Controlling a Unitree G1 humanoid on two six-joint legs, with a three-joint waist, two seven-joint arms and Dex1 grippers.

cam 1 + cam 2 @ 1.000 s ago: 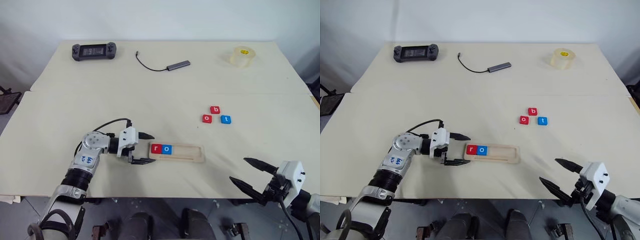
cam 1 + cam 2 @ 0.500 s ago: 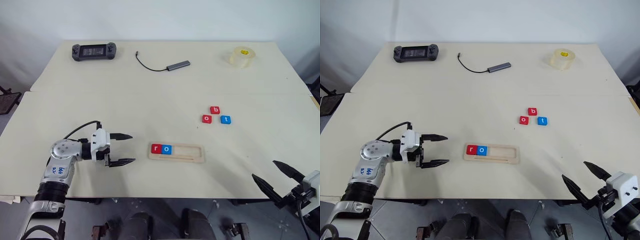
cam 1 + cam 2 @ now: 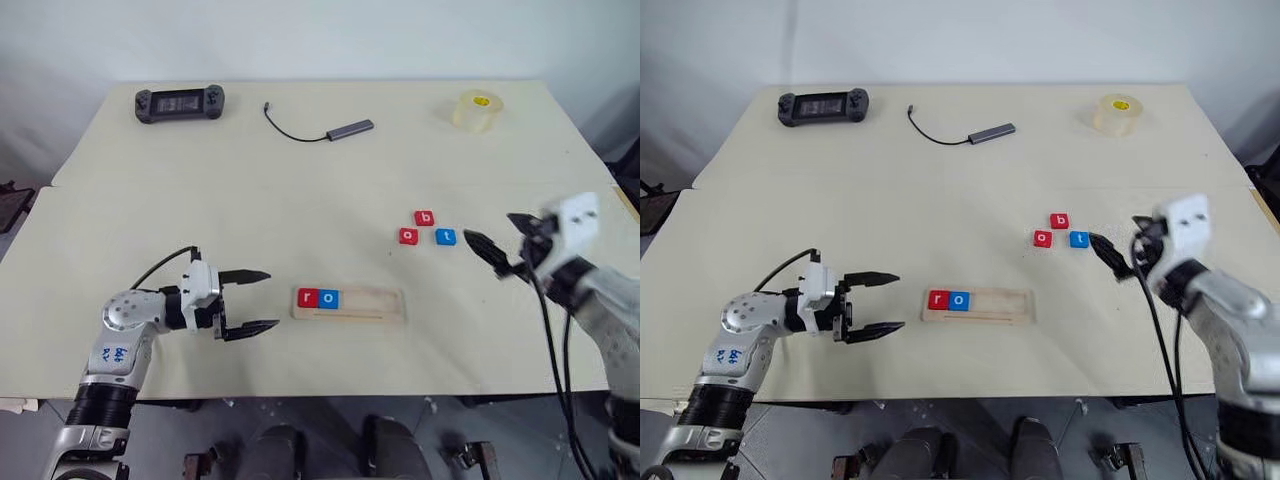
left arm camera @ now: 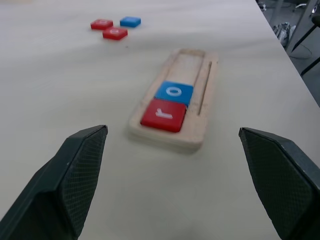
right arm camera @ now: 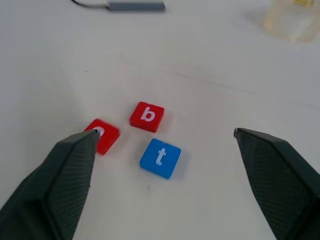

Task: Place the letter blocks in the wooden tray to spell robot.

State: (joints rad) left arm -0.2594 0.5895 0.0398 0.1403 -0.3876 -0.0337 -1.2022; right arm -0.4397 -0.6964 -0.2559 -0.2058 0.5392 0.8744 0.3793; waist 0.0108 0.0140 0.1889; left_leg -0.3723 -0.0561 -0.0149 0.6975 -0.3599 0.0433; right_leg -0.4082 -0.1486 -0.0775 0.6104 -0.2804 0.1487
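Right tool [image 3: 497, 248] wide open, empty, right of loose blocks [image 3: 427, 229]; left tool [image 3: 252, 301] open, empty, left of tray [image 3: 372, 305].

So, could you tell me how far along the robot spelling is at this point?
Done: the red r and blue o sit at the left end of the wooden tray. In hand: nothing; the right gripper, open, is beside the loose tiles, the left gripper open beside the tray. Left: red b, red o, blue t.
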